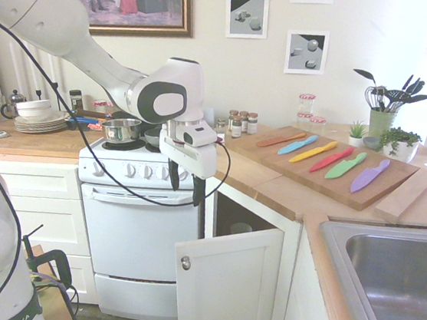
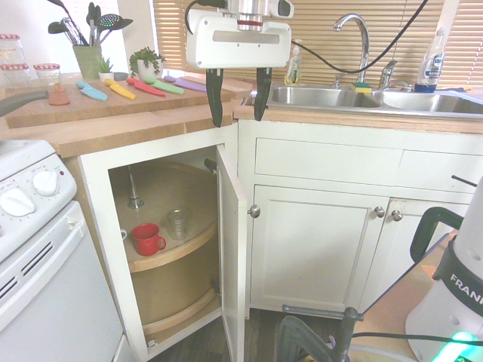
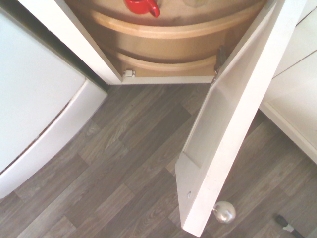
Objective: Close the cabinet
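Cabinet door stands wide open; gripper hangs above its top edge at the worktop front edge, fingers apart, empty.

Home kitchen: stove, sink, wooden countertop.

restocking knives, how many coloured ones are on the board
6, side by side on the board: orange, blue, yellow, red, green, purple. None looks hidden.
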Available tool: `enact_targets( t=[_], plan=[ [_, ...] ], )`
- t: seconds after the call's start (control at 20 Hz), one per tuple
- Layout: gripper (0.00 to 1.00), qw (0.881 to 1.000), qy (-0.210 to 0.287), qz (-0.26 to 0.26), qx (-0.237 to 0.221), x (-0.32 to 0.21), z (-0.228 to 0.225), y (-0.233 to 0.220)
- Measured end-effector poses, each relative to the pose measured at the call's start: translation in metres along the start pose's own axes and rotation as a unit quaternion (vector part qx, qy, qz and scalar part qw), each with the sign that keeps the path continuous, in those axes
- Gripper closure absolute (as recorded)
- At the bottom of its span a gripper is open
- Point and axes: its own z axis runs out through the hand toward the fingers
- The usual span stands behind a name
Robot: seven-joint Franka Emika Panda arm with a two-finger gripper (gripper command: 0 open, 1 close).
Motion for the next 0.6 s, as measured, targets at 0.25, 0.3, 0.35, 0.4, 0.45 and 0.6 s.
enact_targets(
  t=[0.25,0.3,0.35,0.4,0.45,0.6],
  plan=[
    [0.0,1.0,-0.002,-0.001,-0.005,0.0,0.004,0.001],
    [0.0,1.0,-0.001,-0.002,-0.008,0.001,0.006,0.003],
    [0.0,1.0,0.001,-0.001,-0.01,0.004,0.008,0.005],
    [0.0,1.0,0.002,0.001,-0.012,0.007,0.011,0.008],
    [0.0,1.0,0.004,0.005,-0.015,0.011,0.016,0.013],
    [0.0,1.0,0.003,0.021,-0.019,0.024,0.033,0.029]
  ],
)
